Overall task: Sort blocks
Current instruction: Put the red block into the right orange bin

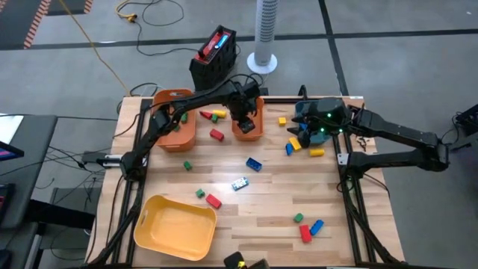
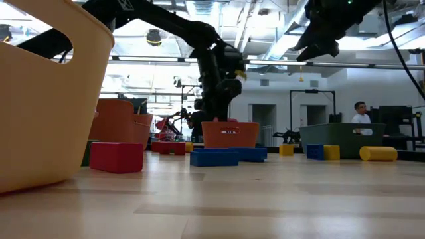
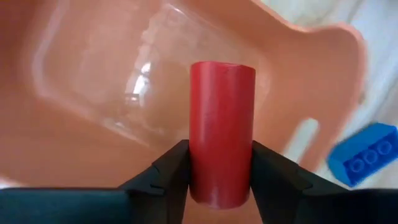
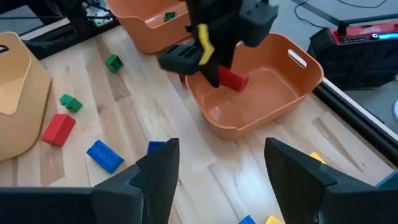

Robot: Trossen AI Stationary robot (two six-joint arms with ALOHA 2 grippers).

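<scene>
Fingers: your left gripper is pinching the red cylinder block, jaws half-spread.
Place: you're hanging it over the small orange bin, ready for dropping.
Right gripper: waiting up near the blue-green bin, spread wide, holding nothing.

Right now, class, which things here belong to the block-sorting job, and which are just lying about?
Belonging:
left gripper holding red cylinder block
loose blocks, e.g. blue brick
orange bin
yellow bin

Lying about:
red-topped black box
white fan

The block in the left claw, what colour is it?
Red. The block shows best in the left wrist view, pinched by the left claw above an orange bin.
</scene>
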